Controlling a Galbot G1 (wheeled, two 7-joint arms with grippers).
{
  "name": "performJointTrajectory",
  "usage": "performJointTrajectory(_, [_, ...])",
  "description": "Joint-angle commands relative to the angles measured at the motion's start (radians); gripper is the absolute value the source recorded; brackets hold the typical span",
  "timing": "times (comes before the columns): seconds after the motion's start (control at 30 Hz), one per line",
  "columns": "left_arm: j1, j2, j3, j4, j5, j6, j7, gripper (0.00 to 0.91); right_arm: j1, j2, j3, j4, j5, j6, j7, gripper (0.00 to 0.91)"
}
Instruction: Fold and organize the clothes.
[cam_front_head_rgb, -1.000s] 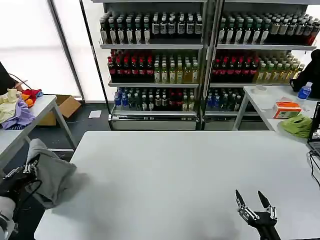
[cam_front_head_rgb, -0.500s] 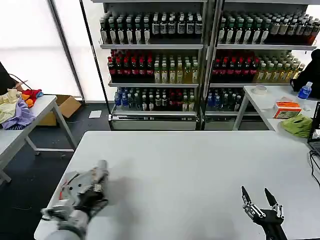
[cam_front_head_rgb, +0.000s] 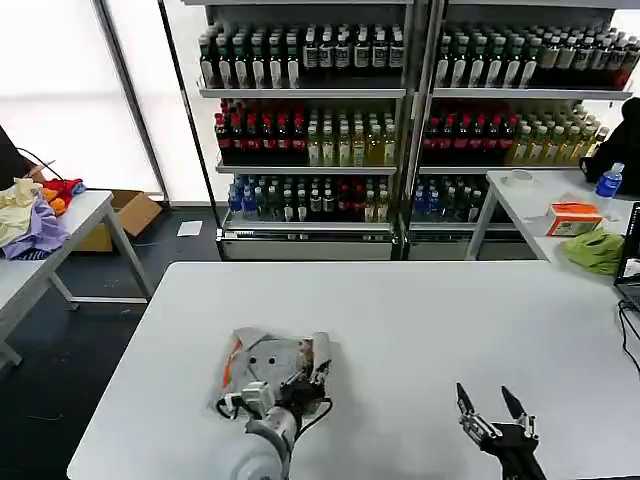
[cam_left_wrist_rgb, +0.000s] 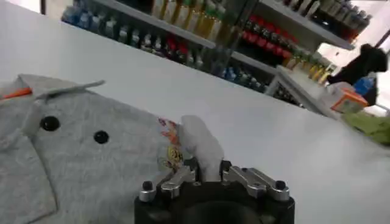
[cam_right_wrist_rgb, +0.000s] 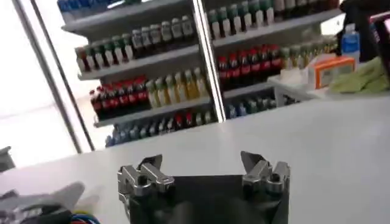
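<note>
- We're pinching a fold of the grey polo shirt (cam_left_wrist_rgb: 91, 152) in the left gripper (cam_left_wrist_rgb: 207, 173). The jaws are clamped on a little tuft of fabric right next to the cartoon chest print (cam_left_wrist_rgb: 170, 146).
- A second ago we were hauling the shirt up over the left edge of the white table (cam_front_head_rgb: 420, 320). Now it's lying mostly flat on the tabletop, near the front edge and left of the middle, with the left gripper (cam_front_head_rgb: 305, 375) over it.
- The two dark buttons (cam_left_wrist_rgb: 49, 123) and a sliver of the orange collar lining (cam_left_wrist_rgb: 15, 93) are facing up, so we're probably looking at the front side.
- The right gripper (cam_front_head_rgb: 492, 425) is hovering over bare table at front right with its fingers spread, holding nothing, well apart from the shirt. It's barely shifted.
- So the shirt's delivered, and it's fairly flat. We reckon the folding is already done.
</note>
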Motion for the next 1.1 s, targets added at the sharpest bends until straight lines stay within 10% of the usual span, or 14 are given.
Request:
performJointTrajectory(0.03, [-0.102, 0.012, -0.031, -0.082, -0.366, -0.039, -0.001, 0.907, 0.165, -0.070, -0.187, -0.050, 0.001, -0.182, 0.099, 0.907])
performJointTrajectory(0.37, [-0.003, 0.155, -0.372, -0.207, -0.326, -0.096, 0.182, 0.907, 0.548, -0.030, -0.566, -0.341, 0.071, -0.223, 0.234, 0.907])
performJointTrajectory(0.77, [0.129, 0.211, -0.565, -0.260, -0.310, -0.092, 0.190, 0.907, 0.683, 0.100, -0.716, -0.524, 0.103, -0.228, 0.253, 0.907])
performJointTrajectory(0.9, [0.147, 0.199, -0.560, -0.271, -0.295, -0.091, 0.198, 0.907, 0.683, 0.091, -0.707, -0.536, 0.111, -0.228, 0.263, 0.000])
performJointTrajectory(1.1, [0.143, 0.184, -0.544, -0.271, -0.281, -0.093, 0.198, 0.907, 0.643, 0.052, -0.657, -0.478, 0.111, -0.220, 0.256, 0.000])
